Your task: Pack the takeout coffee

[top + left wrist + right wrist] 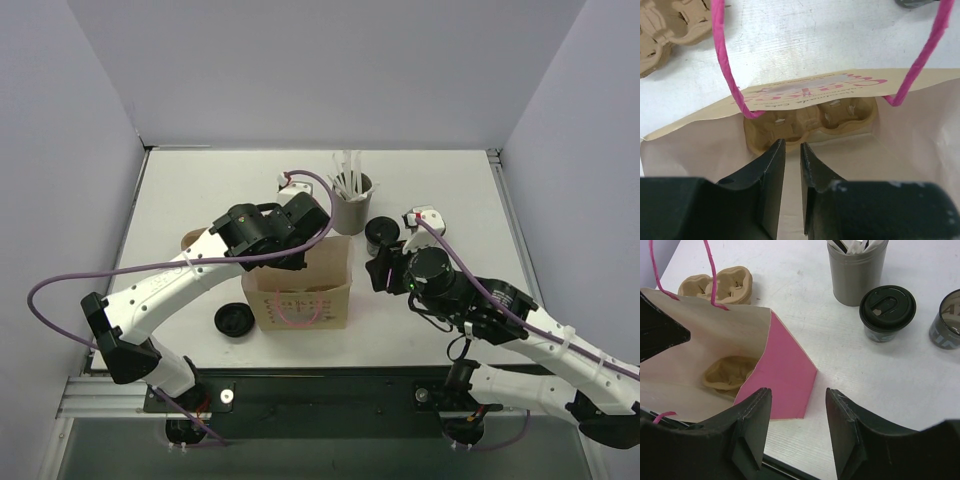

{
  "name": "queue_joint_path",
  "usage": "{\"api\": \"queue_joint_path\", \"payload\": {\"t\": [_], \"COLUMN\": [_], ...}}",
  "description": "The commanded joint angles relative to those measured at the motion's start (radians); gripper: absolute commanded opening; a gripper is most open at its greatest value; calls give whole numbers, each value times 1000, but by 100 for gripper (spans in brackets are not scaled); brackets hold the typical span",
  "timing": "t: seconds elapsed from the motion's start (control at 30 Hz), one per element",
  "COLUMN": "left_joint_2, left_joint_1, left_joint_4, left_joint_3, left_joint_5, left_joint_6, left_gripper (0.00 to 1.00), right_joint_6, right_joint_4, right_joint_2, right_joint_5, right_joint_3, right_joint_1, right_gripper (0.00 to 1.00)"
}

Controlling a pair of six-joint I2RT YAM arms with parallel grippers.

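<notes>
A: Status of the takeout coffee (887, 310)?

B: Not packed. It stands lidded on the table, right of the paper bag (785, 370) and just near of the grey straw holder (857, 275). Nothing is touching it.

A: Bag ready?

B: Upright, mouth open, a pulp carrier (810, 120) seated at the bottom. A spare carrier (722, 285) lies on the table at the bag's far left. A loose black lid (233, 320) lies at its near left.

A: Arms?

B: The right gripper (797, 405) is partly open and empty, poised by the bag's right corner, with the cup beyond it to the far right. The left gripper (792, 150) hangs over the bag mouth. Its jaws are almost together with a thin slit between. I cannot tell whether they nip the bag wall.

A: So what's left?

B: My read: the prep is done and the main job is not. Someone has to grasp the cup, lift it over the rim, lower it into a carrier pocket and let go.
</notes>
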Motion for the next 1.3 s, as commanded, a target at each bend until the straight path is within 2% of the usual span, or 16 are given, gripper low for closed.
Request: {"api": "queue_joint_path", "payload": {"t": [0.0, 0.17, 0.33, 0.43, 0.57, 0.73, 0.87, 1.07, 1.1, 1.17, 1.2, 1.27], "left_joint_2": [-33, -96, -137, -155, -188, -244, -290, -255, -245, -200, -179, -113], "left_joint_1": [-9, 5, 48, 89, 113, 142, 145, 148, 146, 146, 146, 146], "left_joint_4": [59, 175, 169, 108, 7, -5, 66, 25, 12, -56, -91, -204], "left_joint_3": [21, 15, 55, 81, 93, 2, -98, -120, -96, -54, 11, 81], "left_joint_5": [66, 215, 205, 153, 9, -8, 27, -4, -8, -28, -41, -76], "left_joint_6": [8, 50, 82, 99, 107, 107, 111, 41, 36, 16, 10, -7], "left_gripper": [30, 42, 53, 54, 55, 57, 57, 57, 57, 56, 56, 56], "right_joint_6": [10, 27, 33, 42, 59, 82, 92, 62, 50, 35, 21, -8], "right_joint_4": [32, 30, 27, 21, 20, 3, -32, -108, -108, -118, -121, -138], "right_joint_2": [-22, -27, -17, 9, 68, 189, 271, 391, 410, 435, 441, 453], "right_joint_5": [-4, -70, -97, -94, -99, -114, -148, -145, -140, -134, -136, -133], "right_joint_3": [-4, 24, 53, 73, 107, 175, 222, 324, 338, 381, 395, 416], "right_joint_1": [-3, -5, -5, -6, -25, -58, -101, -130, -131, -132, -134, -134], "right_gripper": [47, 49, 51, 54, 55, 57, 57, 43, 33, 24, 16, 10]}}
